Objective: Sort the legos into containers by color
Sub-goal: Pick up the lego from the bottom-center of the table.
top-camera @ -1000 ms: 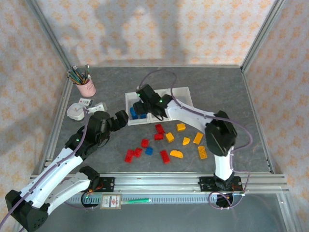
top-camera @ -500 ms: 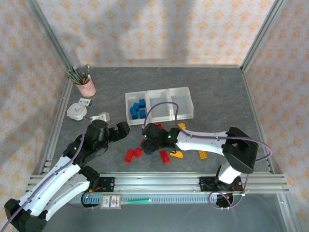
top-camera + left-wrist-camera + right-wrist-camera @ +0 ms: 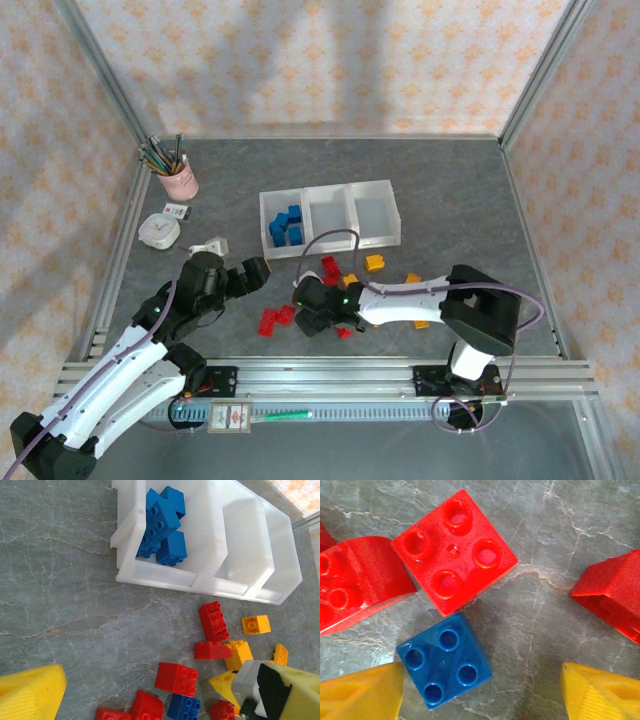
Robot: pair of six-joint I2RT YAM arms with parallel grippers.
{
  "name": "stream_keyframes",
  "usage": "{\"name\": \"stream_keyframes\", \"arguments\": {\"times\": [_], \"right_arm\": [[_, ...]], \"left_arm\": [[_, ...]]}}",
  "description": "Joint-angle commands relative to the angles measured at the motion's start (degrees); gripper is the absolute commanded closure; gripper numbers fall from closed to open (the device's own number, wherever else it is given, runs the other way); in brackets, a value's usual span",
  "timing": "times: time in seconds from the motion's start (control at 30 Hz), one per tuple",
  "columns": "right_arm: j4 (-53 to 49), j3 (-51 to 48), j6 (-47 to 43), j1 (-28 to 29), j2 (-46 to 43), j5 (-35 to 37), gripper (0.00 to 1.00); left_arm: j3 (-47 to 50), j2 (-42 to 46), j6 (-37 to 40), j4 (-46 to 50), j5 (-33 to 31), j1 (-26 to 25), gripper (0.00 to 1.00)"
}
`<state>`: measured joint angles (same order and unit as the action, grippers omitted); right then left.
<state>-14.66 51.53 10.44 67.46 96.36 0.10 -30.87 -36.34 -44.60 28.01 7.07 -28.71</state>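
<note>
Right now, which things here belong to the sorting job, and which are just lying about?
Job:
- loose legos on the table
- blue legos in the left bin
- three joined bins

Lying about:
- pencil cup
- white gadget
- small white block

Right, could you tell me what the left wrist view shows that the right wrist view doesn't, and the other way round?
Left wrist extra: the three joined white bins, with blue bricks piled in the end one and the other two looking empty, and orange-yellow bricks among the loose ones.
Right wrist extra: the right gripper open, its yellow fingertips either side of the loose blue four-stud brick.
Shared: that blue brick, the red four-stud brick at its corner, and the grey marbled tabletop.
</note>
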Motion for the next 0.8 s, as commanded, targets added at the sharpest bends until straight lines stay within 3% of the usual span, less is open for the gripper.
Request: {"name": "stream_keyframes", "arguments": {"times": [0.0,0.17,0.6,0.77], "right_arm": [[0.3,2.4,-1.9,0.1,1.8,3.1,0.23],[0.3,4.2,-3.8,0.2,3.9,3.7,0.3],[0.4,4.0,-2.9,0.1,4.2,3.8,0.65],[-0.7,3.6,-1.2,-0.1,0.4,4.7,0.7]], "left_arm": [[0.5,0.7,-0.4,1.0,-0.4,0.6,0.01],[0.6,0.7,-0.6,1.0,-1.0,0.5,0.01],[-0.1,0.6,-0.5,1.4,-1.4,0.5,0.01],[-0.8,0.6,-0.5,1.3,-1.7,0.5,0.01]]}}
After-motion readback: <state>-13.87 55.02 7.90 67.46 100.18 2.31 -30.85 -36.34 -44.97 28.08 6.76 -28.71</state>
